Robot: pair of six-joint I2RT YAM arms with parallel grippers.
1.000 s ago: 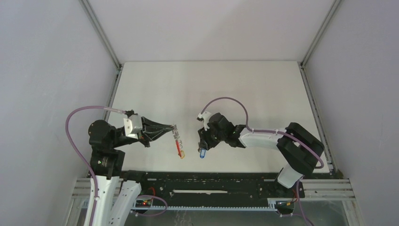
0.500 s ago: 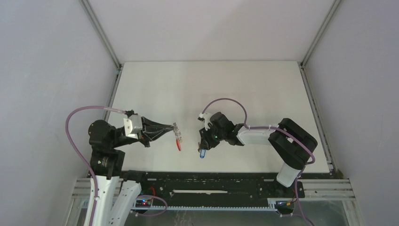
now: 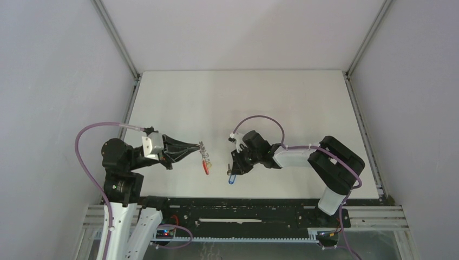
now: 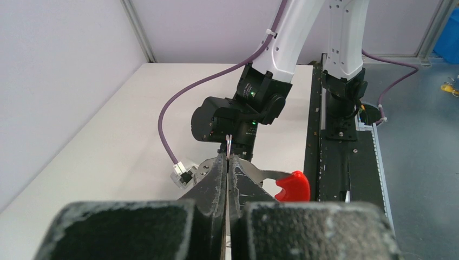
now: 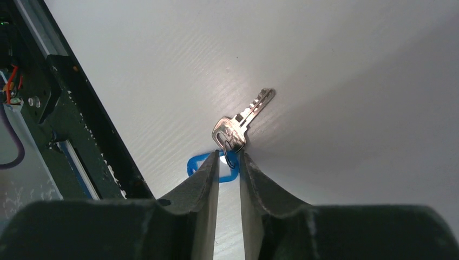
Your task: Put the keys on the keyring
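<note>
The left gripper [image 4: 228,158] clenched the keyring [image 4: 289,187]. The right gripper [image 5: 229,155] straddled the blue-tagged key [image 5: 233,134]; whether it gripped was unclear.

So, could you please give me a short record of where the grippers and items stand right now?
left gripper: shut on the keyring
keyring: grey metal, red band at one end
right gripper: low over the table, jaws a narrow gap apart, either side of the blue tag; firm grip not certain
key: silver, joined to the blue tag, appears to lie on the table
second key: not clearly visible
</note>
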